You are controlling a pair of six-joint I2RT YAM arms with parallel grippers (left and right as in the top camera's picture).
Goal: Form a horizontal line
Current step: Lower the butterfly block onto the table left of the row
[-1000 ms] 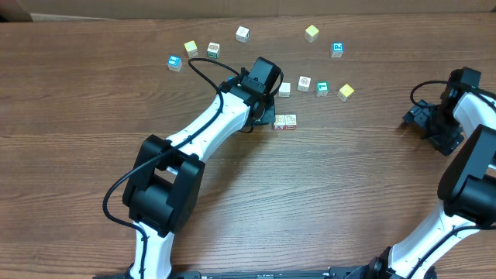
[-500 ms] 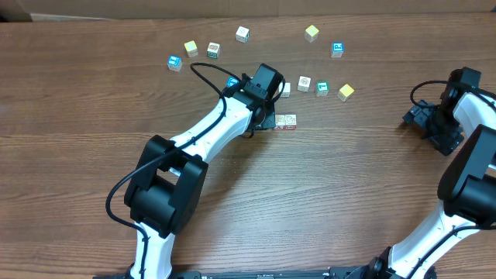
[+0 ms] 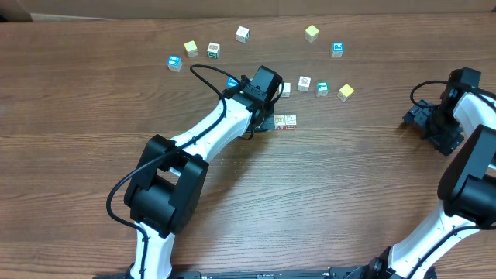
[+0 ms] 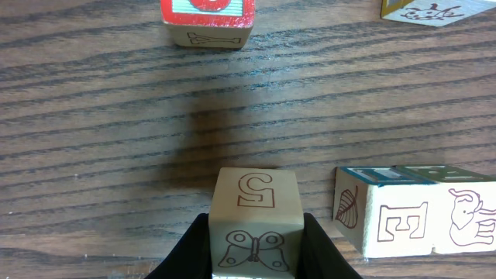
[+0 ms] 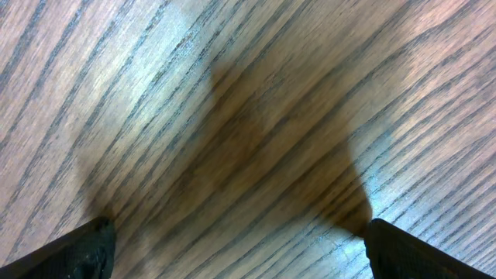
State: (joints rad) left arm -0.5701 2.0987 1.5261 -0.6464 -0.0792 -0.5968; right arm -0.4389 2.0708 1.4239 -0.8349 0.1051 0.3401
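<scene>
Currently the left gripper is clamped on a small pale wooden cube with a red 5 on top and a butterfly outline on its near face, with its black fingers on the two side faces. The horizontal line of pale wooden cubes with red and green marks sits just right of the held cube, with a gap between them, not touching.

The held cube looks light, rigid and smooth-sided. It is not fragile but could twist in a loose pinch, so flat opposite faces, centred, are the place to hold. The line's cubes would likely slide if bumped.

The right gripper is spread wide over the bare wood-grain table, holding nothing.

Overhead, the left gripper covers the held cube, and only two cubes of the line show. In the left wrist view the line's right end is cut off. Cannot tell whether the held cube touches the table. A red-topped cube is cropped at the top edge.
</scene>
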